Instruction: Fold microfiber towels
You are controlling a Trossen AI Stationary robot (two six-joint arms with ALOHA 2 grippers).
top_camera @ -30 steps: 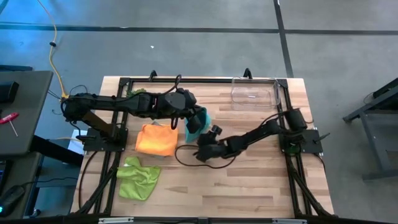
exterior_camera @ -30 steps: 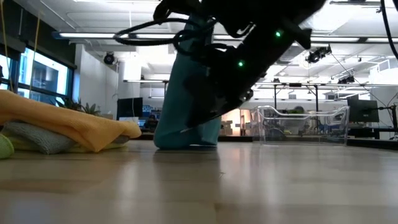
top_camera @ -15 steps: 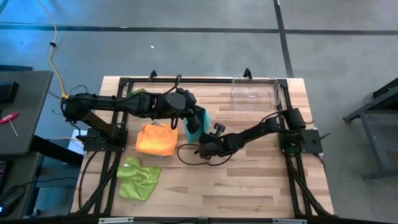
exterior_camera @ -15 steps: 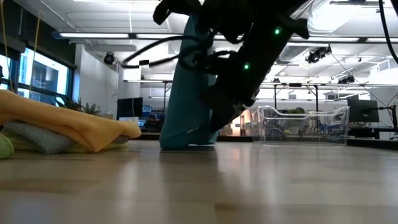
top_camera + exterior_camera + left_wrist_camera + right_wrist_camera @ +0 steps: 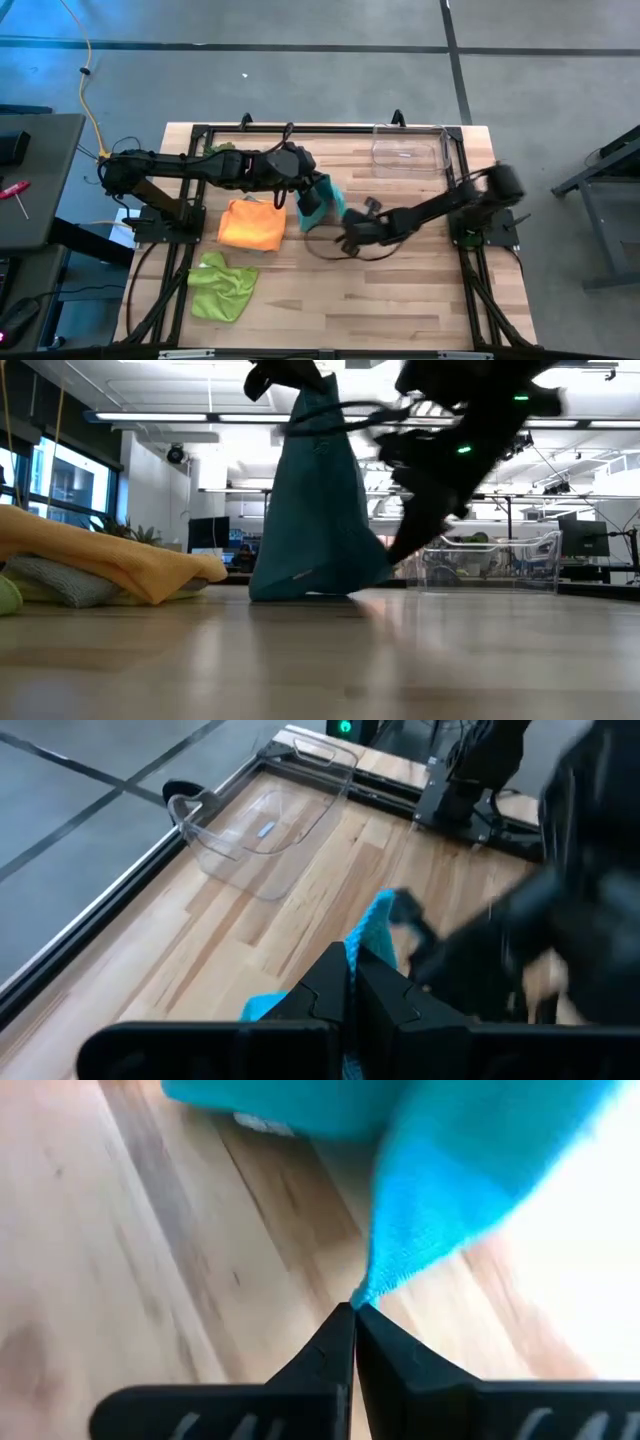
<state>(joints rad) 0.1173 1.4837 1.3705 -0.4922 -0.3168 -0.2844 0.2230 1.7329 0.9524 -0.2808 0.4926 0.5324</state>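
Near the middle of the pale wooden plank tabletop (image 5: 400, 300), a soft teal microfiber towel (image 5: 322, 200) held up off the wood, lower edge touching the surface in the low view. Left tool (image 5: 306, 196) clenched on the towel's upper part, dark fingers pressed together with teal cloth between them in the left wrist view. Right tool (image 5: 350, 222) just beside it, toward the right edge, fingers closed on a corner of the same towel; in the right wrist view the two dark fingers (image 5: 340, 1350) meeting at a pinched point of teal cloth. Towel hanging as a tall drape (image 5: 315, 510) in the low view, pulled out to one side at the bottom.

Left of the teal towel, a folded orange microfiber towel (image 5: 252, 224) lying flat toward the left edge; under it in the low view, a grey folded cloth (image 5: 55, 580) and a sliver of yellow cloth, hard to make out. Near the front left corner, a crumpled lime green microfiber towel (image 5: 222, 286), well apart from both tools. At the far right corner, a clear plastic rectangular bin (image 5: 408, 152), upright. Small green spiky object (image 5: 220, 148) partly hidden behind the left arm near the far edge.
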